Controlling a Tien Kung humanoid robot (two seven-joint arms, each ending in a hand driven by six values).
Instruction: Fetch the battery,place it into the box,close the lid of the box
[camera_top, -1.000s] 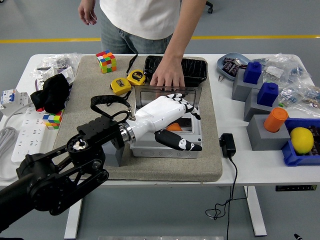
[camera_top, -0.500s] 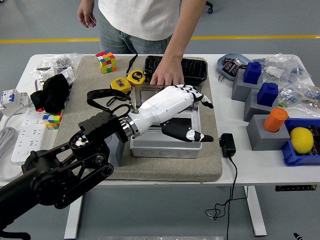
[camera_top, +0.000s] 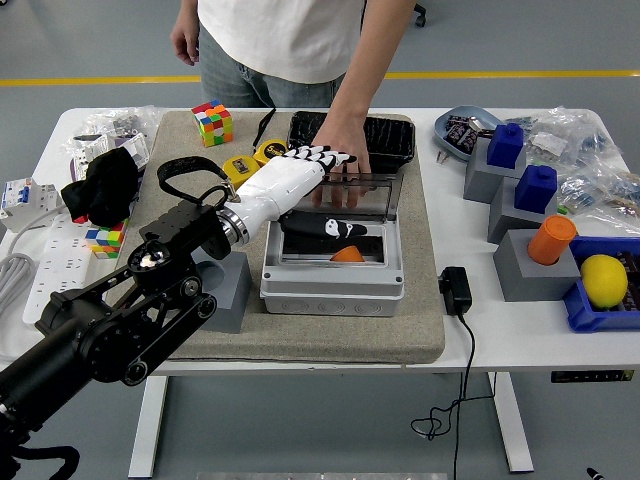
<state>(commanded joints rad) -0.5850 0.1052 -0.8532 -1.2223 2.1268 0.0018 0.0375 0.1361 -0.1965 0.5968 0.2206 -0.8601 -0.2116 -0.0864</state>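
Observation:
A grey plastic box (camera_top: 334, 284) sits on the beige mat in the middle of the table. A small orange object (camera_top: 347, 254), perhaps the battery, lies inside it. The clear lid (camera_top: 370, 192) stands half raised at the box's back edge. My left hand (camera_top: 338, 192), white with black fingertips, reaches over the box. Its fingers (camera_top: 318, 155) are stretched out over the lid's top edge and its thumb (camera_top: 338, 228) is below, in front of the lid. A person's hand (camera_top: 350, 150) rests just behind the lid. My right arm is out of view.
Behind the box are a black tray (camera_top: 385, 137), two yellow tape measures (camera_top: 255, 162) and a Rubik's cube (camera_top: 213, 122). A grey block (camera_top: 226, 288) is left of the box and a black adapter (camera_top: 455, 291) is right of it. Grey stands with coloured pieces and a lemon (camera_top: 603, 279) are at the right.
My left hand has moved from the box's front back and left to the lid. The orange object now shows inside the box.

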